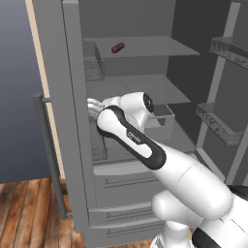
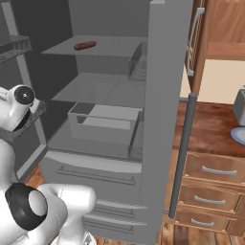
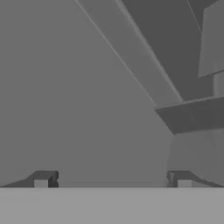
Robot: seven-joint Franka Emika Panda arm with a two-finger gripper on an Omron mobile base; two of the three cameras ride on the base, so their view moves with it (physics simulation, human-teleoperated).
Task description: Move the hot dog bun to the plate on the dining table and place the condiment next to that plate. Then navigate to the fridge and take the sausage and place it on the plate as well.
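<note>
One sausage (image 1: 117,47) lies on a fridge (image 2: 158,95) shelf, well above the open gripper (image 3: 112,179).

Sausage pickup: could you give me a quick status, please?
Gripper open, empty, facing grey fridge interior. Sausage untouched on upper shelf. Nothing blocking it.

The tall grey metallic fridge (image 1: 72,121) is cut off at the top edge of both base views. The white jointed arm (image 1: 145,145) hides part of the fridge's middle shelf and clear bin. A pale blue-grey plate (image 2: 239,135) on the wooden counter is cropped at the right edge.
</note>
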